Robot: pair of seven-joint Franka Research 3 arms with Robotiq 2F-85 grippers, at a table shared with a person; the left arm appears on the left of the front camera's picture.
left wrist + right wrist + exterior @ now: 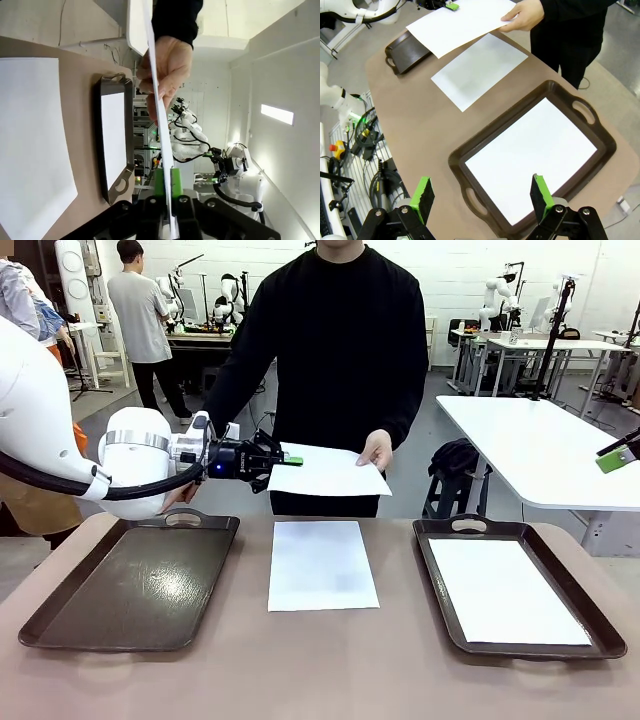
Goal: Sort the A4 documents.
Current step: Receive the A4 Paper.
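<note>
Take the bare sheet [322, 565] on the table [300, 680] as your mark: you see thin white paper, matt and smooth, on a matt brown top. Left of it, the empty tray [140, 580] looks like dark brown plastic, its faintly grained floor catching a dull sheen. Right of it, the second tray [437, 580] has the same finish under a third sheet [505, 590], equally matt. Above it, the held sheet [325, 472] sits between the left gripper [292, 460]'s matt green pads [159, 182]. The sleeve [405, 390] over its far end is matt black cloth.
</note>
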